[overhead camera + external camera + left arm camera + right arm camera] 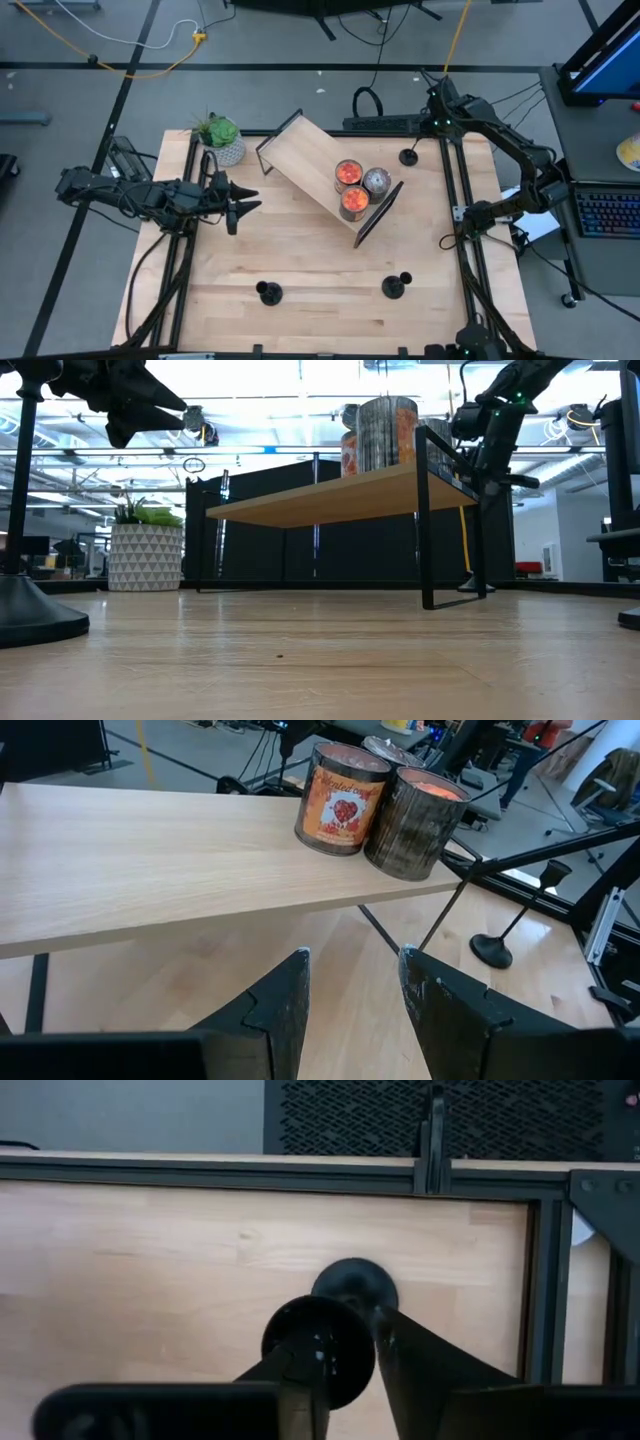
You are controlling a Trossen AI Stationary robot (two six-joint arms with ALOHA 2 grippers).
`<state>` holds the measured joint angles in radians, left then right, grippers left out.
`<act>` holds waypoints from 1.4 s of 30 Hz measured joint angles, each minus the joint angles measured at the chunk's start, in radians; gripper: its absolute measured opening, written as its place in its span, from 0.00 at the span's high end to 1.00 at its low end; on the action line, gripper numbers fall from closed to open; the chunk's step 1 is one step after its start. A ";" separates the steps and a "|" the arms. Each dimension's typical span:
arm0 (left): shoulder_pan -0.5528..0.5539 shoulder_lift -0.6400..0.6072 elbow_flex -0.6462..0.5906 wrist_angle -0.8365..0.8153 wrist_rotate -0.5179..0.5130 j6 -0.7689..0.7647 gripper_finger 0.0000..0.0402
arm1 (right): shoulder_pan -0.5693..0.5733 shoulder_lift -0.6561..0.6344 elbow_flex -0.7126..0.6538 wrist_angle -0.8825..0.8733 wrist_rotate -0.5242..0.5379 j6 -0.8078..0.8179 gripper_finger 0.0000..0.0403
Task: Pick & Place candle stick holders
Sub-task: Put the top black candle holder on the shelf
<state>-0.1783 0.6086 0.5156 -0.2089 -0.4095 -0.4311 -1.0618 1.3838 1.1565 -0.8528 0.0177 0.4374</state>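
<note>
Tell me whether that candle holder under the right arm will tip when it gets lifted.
Probably. The candle holder is a thin stem on a wide round base, so a pinch high on the stem may let it swing. It looks rigid. The right gripper has its jaws around the stem.

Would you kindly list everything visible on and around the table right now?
Candle stick holders: three, black; one at the table's far right edge under the right tool, two near the front edge and.
Shelf: one, light wood top on a black frame, table centre.
Candle jars: three, orange and silver, at one end of the shelf.
Potted plant: one, green in a white patterned pot, far left.
Table: one, light wood.
Left tool: dark, open, left of the shelf.
Right tool: dark, fingers either side of the far-right holder's stem.
</note>
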 joint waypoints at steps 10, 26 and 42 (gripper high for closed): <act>0.000 0.000 0.000 0.000 0.000 0.000 0.59 | 0.002 0.002 -0.004 0.009 -0.003 -0.024 0.96; 0.000 0.000 0.000 0.000 0.000 0.000 0.59 | 0.007 -0.193 -0.011 0.016 0.002 -0.013 0.99; 0.000 0.000 0.000 0.008 -0.040 -0.023 0.59 | 0.119 -0.408 0.015 0.311 -0.223 0.101 1.00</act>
<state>-0.1780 0.6083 0.5156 -0.2012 -0.4492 -0.4541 -0.9432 0.9758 1.1716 -0.5421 -0.2050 0.5383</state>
